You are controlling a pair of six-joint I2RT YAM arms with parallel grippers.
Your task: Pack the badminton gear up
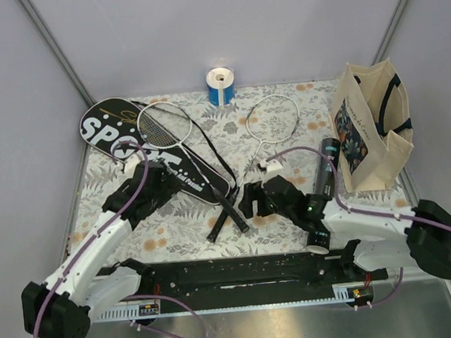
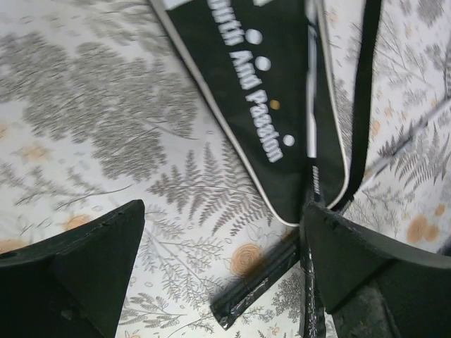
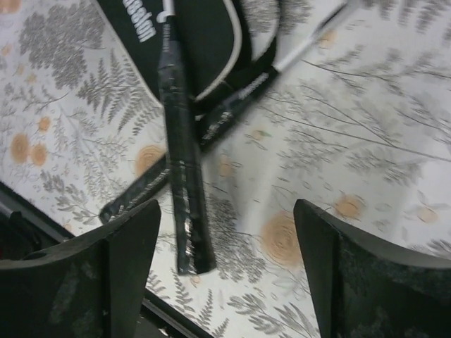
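Note:
The black "SPORT" racket cover [image 1: 124, 138] lies at the back left, with one white-framed racket [image 1: 162, 125] resting on it. The second racket [image 1: 272, 119] lies to its right. Their black handles cross near the middle [image 1: 228, 216]. The black tube [image 1: 326, 168] lies beside the bag. My left gripper [image 1: 167, 182] is open and empty over the cover's near end [image 2: 261, 105]. My right gripper [image 1: 253, 200] is open and empty just right of the crossed handles [image 3: 180, 176].
A cream tote bag [image 1: 372, 124] stands at the right. A blue-and-white roll [image 1: 221, 86] stands at the back edge. The flowered tablecloth [image 1: 176, 236] covers the table. Grey walls close in on the back and both sides.

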